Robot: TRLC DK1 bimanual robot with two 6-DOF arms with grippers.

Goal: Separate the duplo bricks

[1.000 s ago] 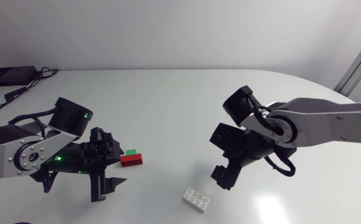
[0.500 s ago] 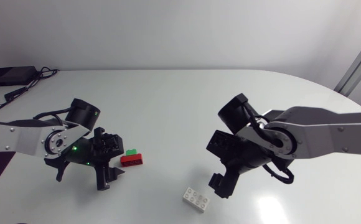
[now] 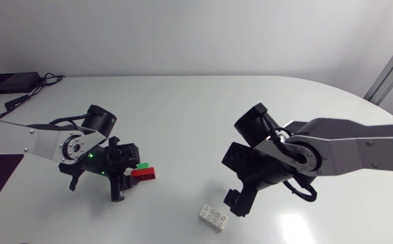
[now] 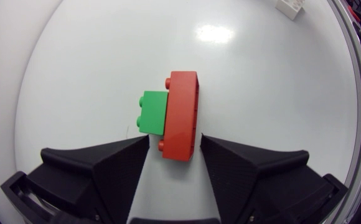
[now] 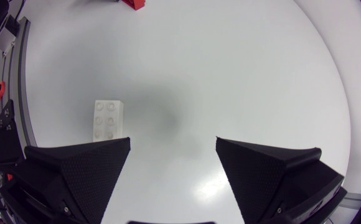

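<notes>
Since 1 s ago: L arm swung in toward the red/green pair, its tool (image 3: pixel 123 179) now right at them. R arm moved slightly closer to the white brick, R tool (image 3: pixel 237 200) now just beside it.

L tool (image 4: pixel 174 140): jaws apart, not gripping. Near end of red brick (image 4: pixel 182 112) sits between the two fingertips. Clear gap on the green-brick side; other side very close, contact not certain.

Green brick (image 4: pixel 152 112) shorter, pressed flat against the red one's long side, touching. It lies ahead of one finger, outside the gap. In head view the pair is on the white surface (image 3: pixel 183 115), left of centre, green (image 3: pixel 142 165) on the far side of red (image 3: pixel 144 174).

R tool (image 5: pixel 173 140): jaws wide apart, nothing between them, only bare surface w/ its shadow.

White brick (image 5: pixel 109 118) lies flat, studs up, just ahead of one finger and off to the side of the gap, not touching as far as seen. Head view: white brick (image 3: pixel 213 217) near the front edge, well apart from the red/green pair.
</notes>
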